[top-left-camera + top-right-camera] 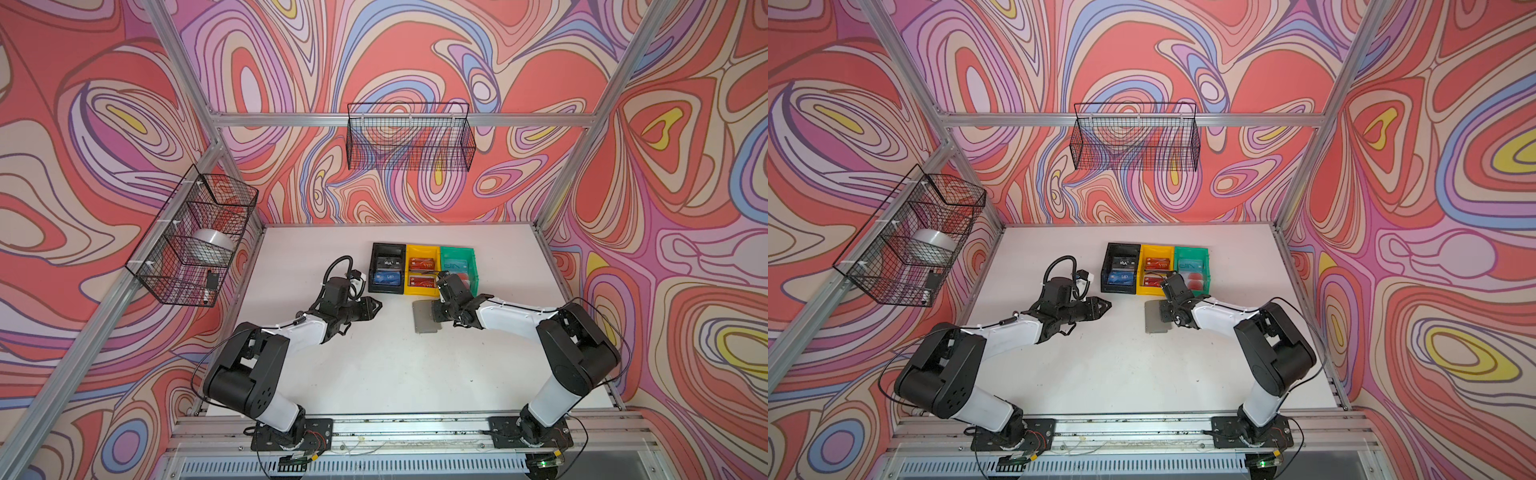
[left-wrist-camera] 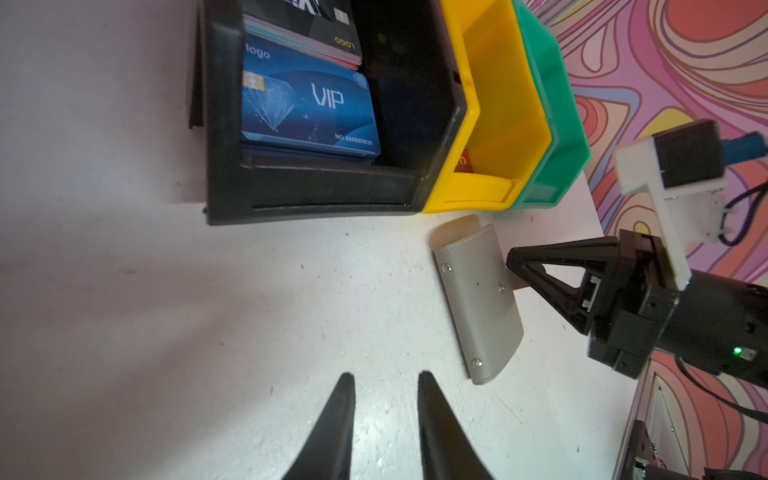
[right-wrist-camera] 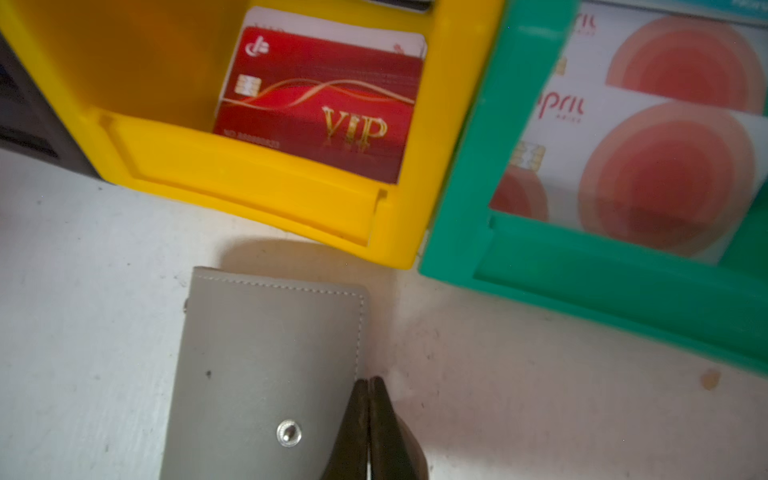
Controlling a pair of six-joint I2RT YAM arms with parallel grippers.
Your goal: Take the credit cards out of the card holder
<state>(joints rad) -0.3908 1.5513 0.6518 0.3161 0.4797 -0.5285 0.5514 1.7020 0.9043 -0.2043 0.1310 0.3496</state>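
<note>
The flat grey stitched card holder [image 3: 266,361] lies closed on the white tabletop [image 1: 374,374]. The right gripper [image 3: 369,380] sets its tips at the holder's long edge, near the round metal snap stud [image 3: 289,433]. Its jaws are clenched with no gap showing, and whether anything thin is nipped between them cannot be told. From those tips the holder's body spreads away toward the left gripper [image 2: 385,374]. Its long axis runs crosswise to that line, with one short end just beside the yellow plastic bin [image 3: 249,187] beyond the right gripper. The left gripper is parted and empty over bare table, with the holder ahead of it and off to one side, clearly apart, so the right arm is much the nearer. Small metal rivets [image 2: 446,267] sit along the edge facing the left gripper, which suggests the spine is there and the opening edge is under the right gripper's tips. Lifting from that edge would probably swing the cover over toward the left gripper. The credit cards in view lie past the right gripper: a red VIP card [image 3: 320,112] in the yellow bin and white cards with red circles [image 3: 665,174] in the green plastic bin [image 3: 582,257]. A dark blue VIP card [image 2: 307,108] lies in the black plastic bin [image 2: 316,195], on the left gripper's side. Whether any cards sit inside the shut holder cannot be seen.
</note>
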